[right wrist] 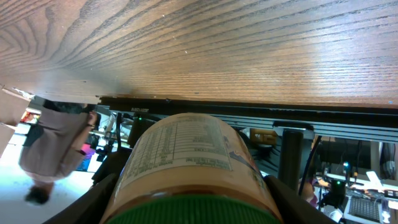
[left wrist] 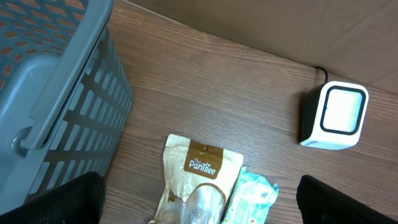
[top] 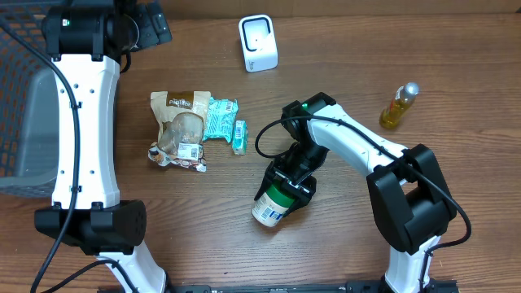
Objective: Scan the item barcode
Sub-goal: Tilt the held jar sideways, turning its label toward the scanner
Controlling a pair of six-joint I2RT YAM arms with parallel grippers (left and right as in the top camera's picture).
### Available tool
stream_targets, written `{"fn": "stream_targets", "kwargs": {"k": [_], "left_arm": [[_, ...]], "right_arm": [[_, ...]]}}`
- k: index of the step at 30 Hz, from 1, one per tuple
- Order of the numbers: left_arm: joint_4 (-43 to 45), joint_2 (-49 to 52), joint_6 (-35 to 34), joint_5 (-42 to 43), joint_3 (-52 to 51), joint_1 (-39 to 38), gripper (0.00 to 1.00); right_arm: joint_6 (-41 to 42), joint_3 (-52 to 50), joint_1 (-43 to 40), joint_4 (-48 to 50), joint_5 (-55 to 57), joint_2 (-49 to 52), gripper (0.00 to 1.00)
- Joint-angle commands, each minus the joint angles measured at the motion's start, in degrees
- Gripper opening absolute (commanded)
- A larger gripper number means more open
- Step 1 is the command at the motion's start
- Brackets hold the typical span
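A jar with a green lid and a pale printed label [top: 271, 205] is held tilted in the air above the table's front middle. My right gripper [top: 291, 181] is shut on it at the lid end. In the right wrist view the jar [right wrist: 186, 155] fills the space between both fingers of the right gripper [right wrist: 191, 200], label text facing the camera. The white scanner [top: 258, 42] stands at the back middle, also seen in the left wrist view [left wrist: 333, 116]. My left gripper [left wrist: 199, 205] hangs open and empty above the back left of the table [top: 151, 26].
A grey basket [top: 24, 106] [left wrist: 50, 81] stands at the left edge. A Pantree pouch [top: 179, 130] [left wrist: 199, 174], a teal pack [top: 220, 118] [left wrist: 252, 196] and a small teal item [top: 239, 137] lie mid-table. A yellow oil bottle [top: 399, 106] stands at the right.
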Motion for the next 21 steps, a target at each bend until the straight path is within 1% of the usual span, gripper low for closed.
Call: {"fn": "stream_targets", "kwargs": {"k": [1, 16, 21], "left_arm": [[0.07, -0.35, -0.17, -0.17, 1.09, -0.07, 1.00], [0.07, -0.35, -0.20, -0.17, 1.07, -0.07, 1.00], [0.07, -0.35, -0.17, -0.17, 1.07, -0.07, 1.00]], "right_arm": [[0.22, -0.13, 0.42, -0.35, -2.27, 0.13, 0.41], [0.20, -0.13, 0.42, -0.26, -2.21, 0.13, 0.41], [0.20, -0.13, 0.42, -0.22, 0.63, 0.13, 0.41]]}}
